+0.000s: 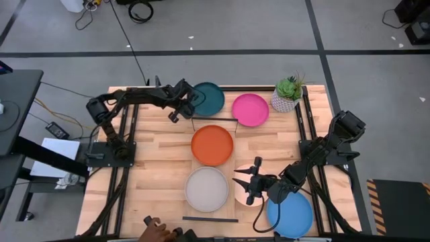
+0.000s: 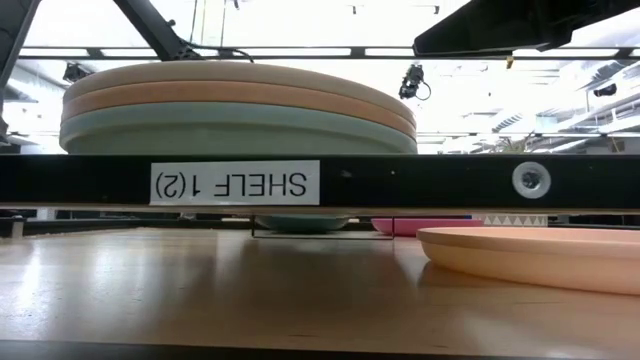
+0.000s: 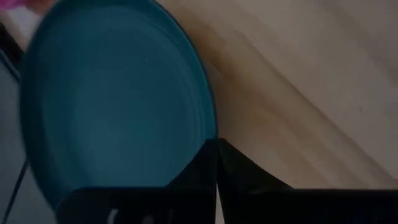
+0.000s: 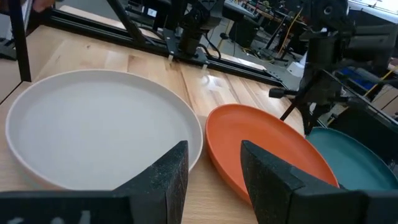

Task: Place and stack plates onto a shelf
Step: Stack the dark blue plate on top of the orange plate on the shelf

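Claws at work from my remote desk: left claw [image 1: 180, 107], seemingly pinched shut at the dark teal plate [image 1: 207, 98] beside the orange plate [image 1: 212, 144], right claw [image 1: 246, 181] hovering open and empty nearby; plates look rigid, light, slick—best gripped by the rim.

The slatted wooden table [image 1: 154, 158] carries orange [image 1: 212, 145], grey [image 1: 207, 189], teal [image 1: 207, 98], magenta [image 1: 250, 109] and blue [image 1: 293, 216] plates, plus a potted plant [image 1: 287, 94].
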